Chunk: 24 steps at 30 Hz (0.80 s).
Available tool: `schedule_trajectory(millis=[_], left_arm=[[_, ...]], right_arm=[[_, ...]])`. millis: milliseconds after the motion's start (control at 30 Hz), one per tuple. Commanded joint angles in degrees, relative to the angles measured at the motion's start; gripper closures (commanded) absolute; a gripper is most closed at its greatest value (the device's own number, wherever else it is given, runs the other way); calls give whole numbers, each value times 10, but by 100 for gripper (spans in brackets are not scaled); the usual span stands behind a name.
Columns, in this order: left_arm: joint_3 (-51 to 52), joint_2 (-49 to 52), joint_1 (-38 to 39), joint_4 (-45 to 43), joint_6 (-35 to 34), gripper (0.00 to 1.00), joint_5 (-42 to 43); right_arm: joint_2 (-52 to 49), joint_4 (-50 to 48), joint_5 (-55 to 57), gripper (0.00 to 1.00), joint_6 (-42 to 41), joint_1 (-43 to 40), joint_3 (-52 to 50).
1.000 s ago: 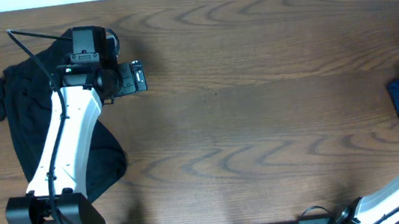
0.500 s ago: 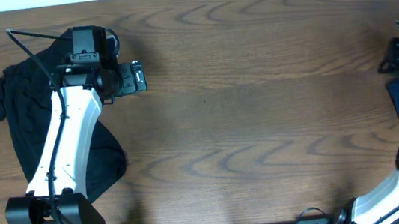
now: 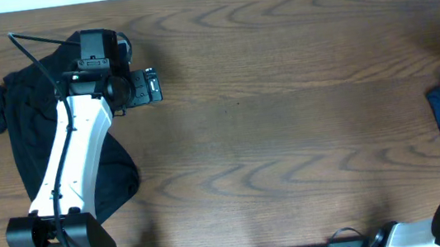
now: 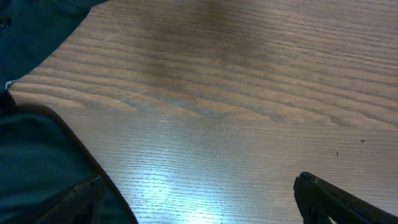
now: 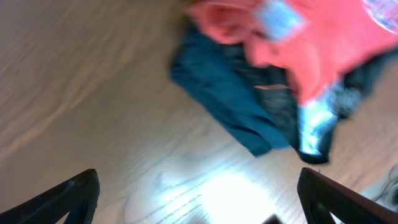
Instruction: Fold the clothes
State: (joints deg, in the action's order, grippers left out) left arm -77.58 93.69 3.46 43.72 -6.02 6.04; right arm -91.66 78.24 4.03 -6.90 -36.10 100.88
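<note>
1. Left gripper: jaws released and empty, over the bare wooden table, just right of the crumpled black shirt at the left.
2. Right gripper: jaws spread wide with nothing between them, above the coral-red T-shirt. That shirt lies on the dark blue garments at the far right.
3. Risk: we judge that a pinch into this heap could catch two layers at once. The blurred wrist view makes aiming uncertain.
4. Obstruction: the left arm stretches across the black shirt. We expect it to hamper spreading that shirt.
</note>
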Motion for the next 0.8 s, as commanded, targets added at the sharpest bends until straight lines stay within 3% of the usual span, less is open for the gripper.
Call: schedule_trajectory(millis=[0, 100, 333, 400, 633, 767], left_arm=[[5, 7, -2, 4, -3, 2, 4], [5, 7, -2, 4, -3, 2, 4], [5, 7, -2, 6, -3, 2, 4], [5, 7, -2, 6, -3, 2, 4], [5, 7, -2, 6, -3, 2, 4], [5, 7, -2, 10, -3, 2, 4]], right_arm=[[-5, -9, -17, 1, -51, -89, 2], [-13, -38, -57, 2, -71, -168, -14], [-14, -183, -114, 27, -149, -292, -146], [-14, -241, -116, 29, -160, -307, -203], [-14, -428, -109, 25, -169, -313, -332], [-14, -472, -75, 25, -175, -313, -343]])
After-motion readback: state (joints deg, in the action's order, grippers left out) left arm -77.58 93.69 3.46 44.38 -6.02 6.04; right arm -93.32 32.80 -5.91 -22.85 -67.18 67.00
